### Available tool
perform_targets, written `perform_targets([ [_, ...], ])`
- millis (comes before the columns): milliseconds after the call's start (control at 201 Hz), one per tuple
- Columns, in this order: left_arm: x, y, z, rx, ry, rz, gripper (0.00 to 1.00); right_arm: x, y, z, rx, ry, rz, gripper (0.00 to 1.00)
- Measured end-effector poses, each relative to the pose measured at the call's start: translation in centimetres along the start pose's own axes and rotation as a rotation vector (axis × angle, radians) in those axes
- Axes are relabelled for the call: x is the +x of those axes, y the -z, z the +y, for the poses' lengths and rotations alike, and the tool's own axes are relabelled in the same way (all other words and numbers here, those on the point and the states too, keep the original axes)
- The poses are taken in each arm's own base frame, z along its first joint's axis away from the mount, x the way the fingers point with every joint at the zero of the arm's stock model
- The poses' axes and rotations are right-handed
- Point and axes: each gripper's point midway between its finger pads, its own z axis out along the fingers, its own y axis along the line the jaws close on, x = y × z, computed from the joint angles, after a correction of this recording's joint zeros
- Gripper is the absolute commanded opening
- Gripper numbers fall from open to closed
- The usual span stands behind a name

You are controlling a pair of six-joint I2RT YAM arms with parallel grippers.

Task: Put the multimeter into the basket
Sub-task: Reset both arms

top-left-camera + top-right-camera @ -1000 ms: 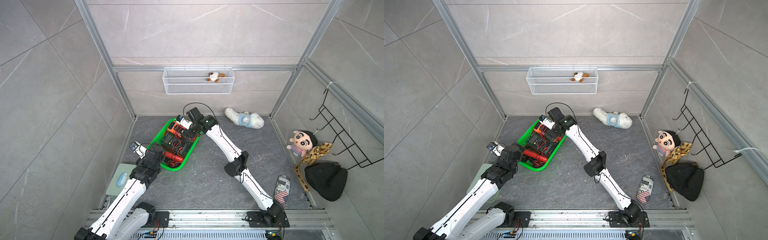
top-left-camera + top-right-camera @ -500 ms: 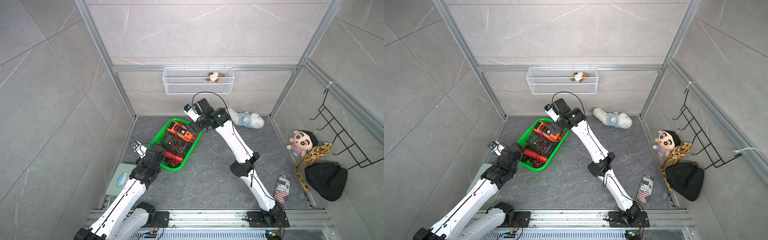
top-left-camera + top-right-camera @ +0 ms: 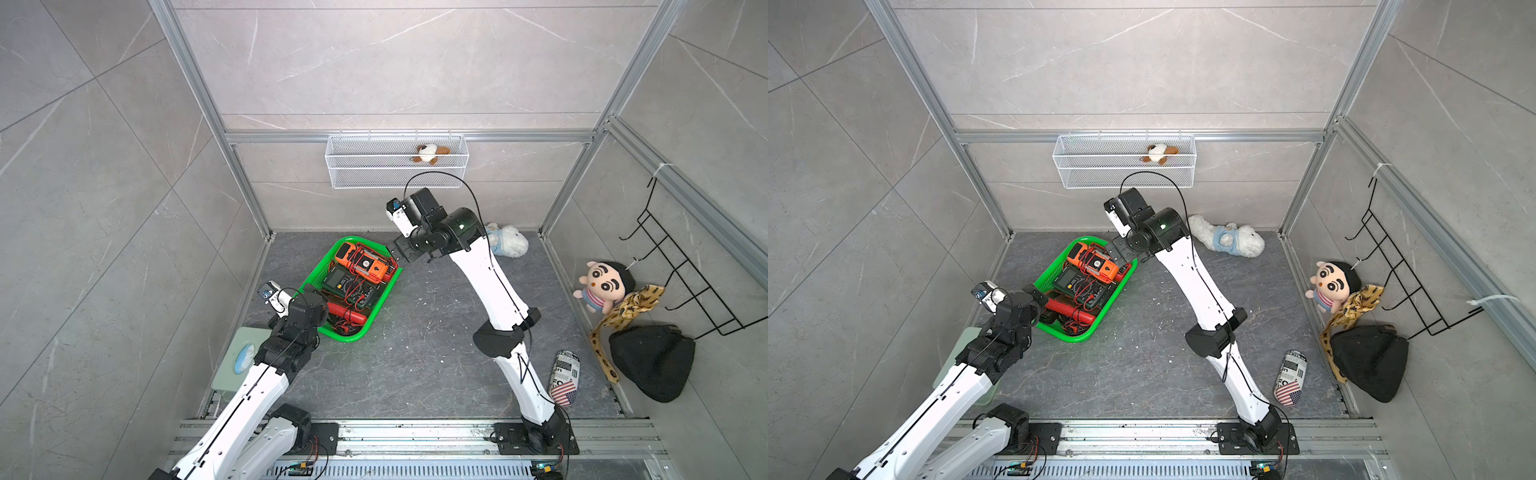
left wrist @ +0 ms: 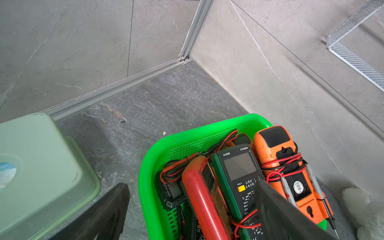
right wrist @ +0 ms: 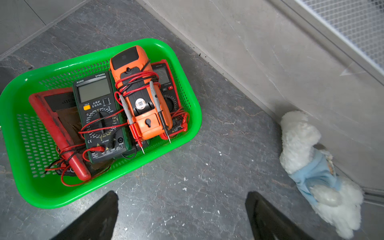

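The right end effector has lifted off the basket, wide open and empty, leaving the orange multimeter inside, so the job looks done.

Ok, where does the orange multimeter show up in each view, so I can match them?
Top view: orange multimeter, far end of the green basket, just left of centre.
Top view: orange multimeter, same end of the basket, left of centre.
Left wrist: orange multimeter beside the green meter, in the basket.
Right wrist: orange multimeter lying back-up, uppermost in the basket.
Shared landmark: the green basket.
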Motion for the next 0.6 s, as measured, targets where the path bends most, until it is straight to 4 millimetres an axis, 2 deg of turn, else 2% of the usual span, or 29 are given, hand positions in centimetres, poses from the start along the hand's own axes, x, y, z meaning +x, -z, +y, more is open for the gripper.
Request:
perform_targets([
  [144,0.4,-0.2,0.3,-0.002,-0.006,0.001,0.98,1.9,2.9,-0.9,0.032,-0.008,0.008,1.00],
  [368,0.7,-0.4,0.5,-0.003,-0.017,-0.007,0.98,7.6,6.9,-2.8,0.132,-0.082,-0.071,1.00],
  [473,0.5,-0.4,0.5,0.007,-0.025,-0.025,0.98,10.9,7.6,-3.4,0.171,-0.137,-0.101,1.00],
  [597,0.8,-0.5,0.7,0.025,-0.050,-0.048,0.98,15.6,7.3,-4.1,0.223,-0.201,-0.103,1.00],
])
